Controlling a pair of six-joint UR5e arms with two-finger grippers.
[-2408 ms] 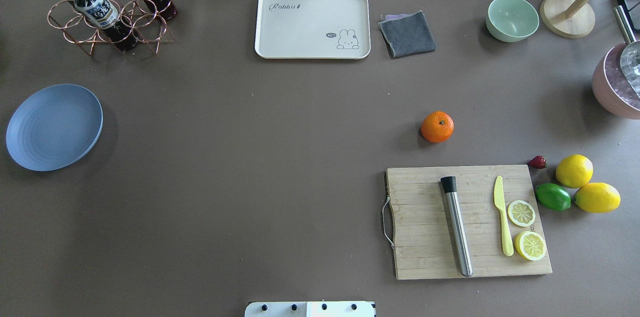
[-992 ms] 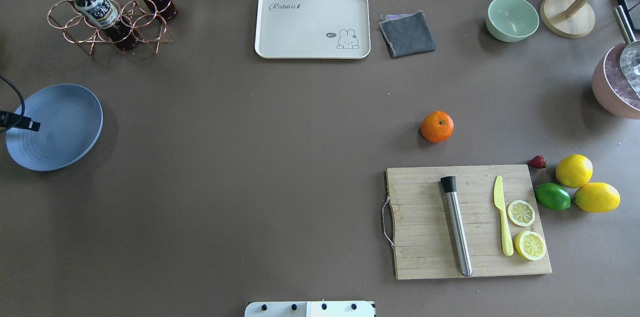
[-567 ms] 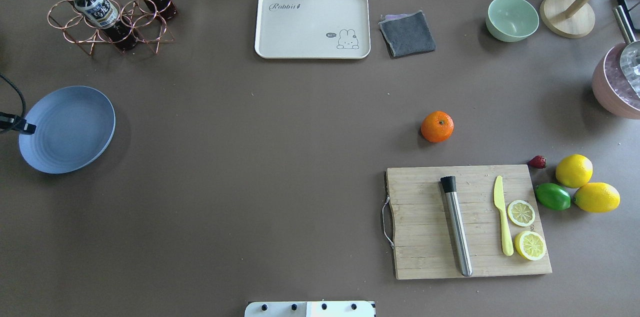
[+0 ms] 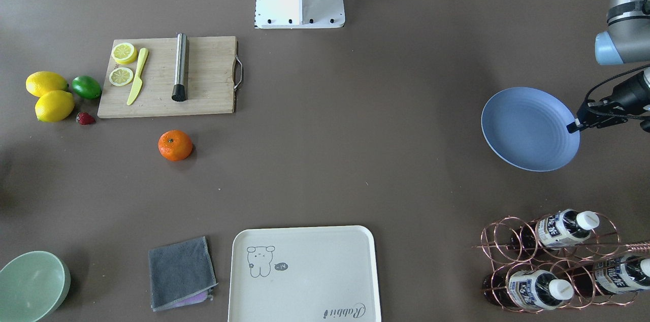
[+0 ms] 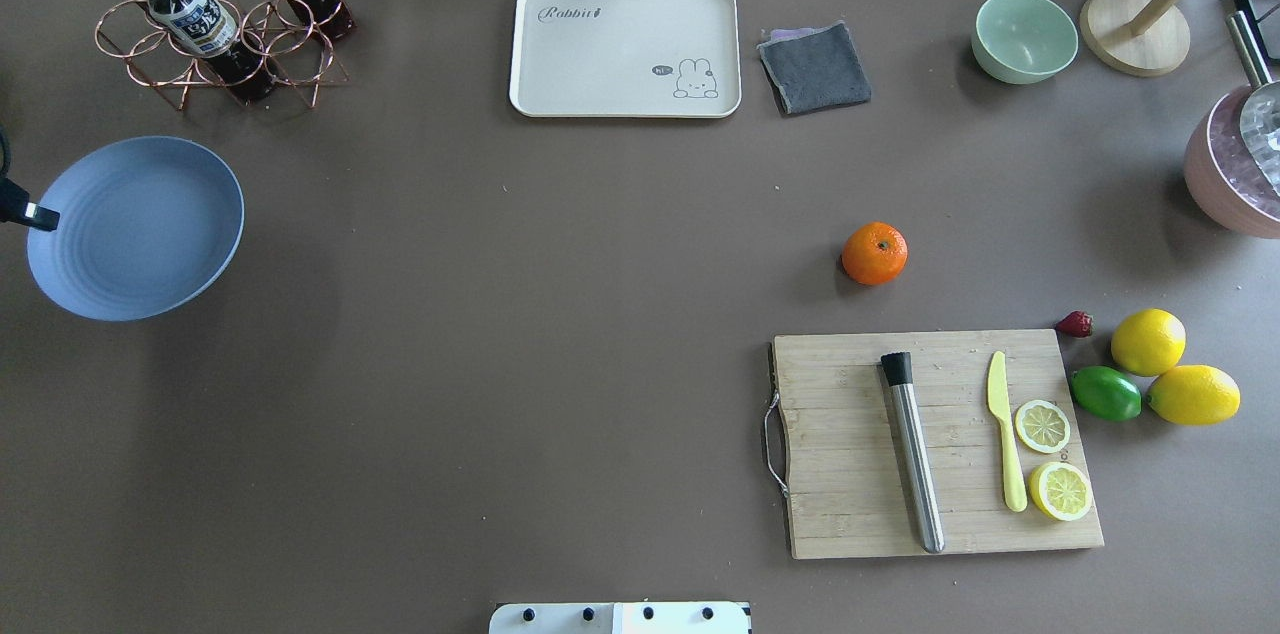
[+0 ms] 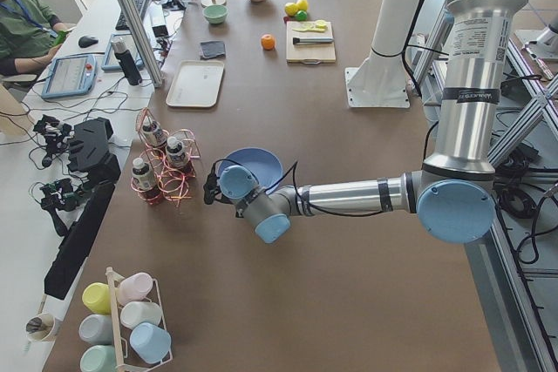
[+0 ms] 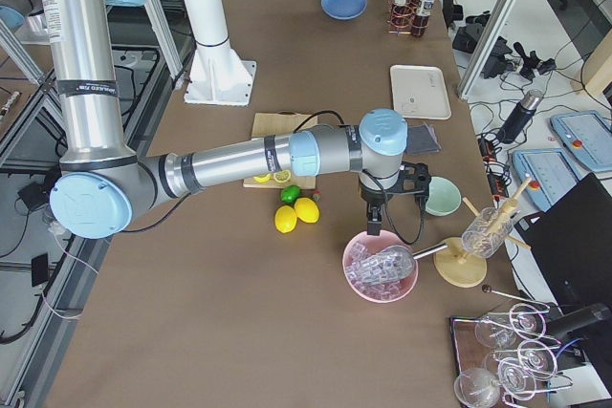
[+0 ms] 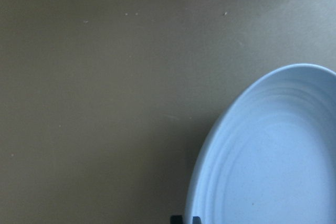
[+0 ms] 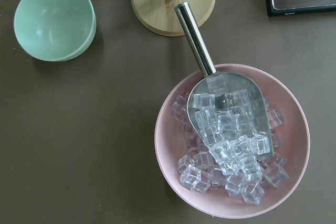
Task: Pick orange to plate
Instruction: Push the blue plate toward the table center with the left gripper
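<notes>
The left gripper [image 4: 575,127] is closed on the rim of the round pale-blue shallow plate [image 4: 528,129], pinching its outer left edge. The left wrist view shows the fingertips at that rim, with the ridged inside of the plate filling the lower right corner. The plate appears to be held off the brown table [image 5: 500,364], since its shadow falls apart from it to the near right in the overhead view. It hangs at the left end of the table, just near of the copper wire rack of bottles [image 5: 215,44]. The small round bright-orange orange [image 5: 874,253] sits on the table in the right half, just beyond the far edge of the rectangular wooden cutting board [image 5: 850,474] and well apart from the plate. The right gripper [image 7: 371,226] hangs over the pink bowl of clear ice cubes [image 9: 168,135] at the far right, and I cannot tell whether its jaws are wide or narrow. The step in hand seems to be bringing the plate within reach; the orange is not yet picked. Next, the plate probably needs carrying level toward the middle and setting down flat before release. The right gripper must then come over the orange, open wider than the fruit, and close gently on its round sides.
</notes>
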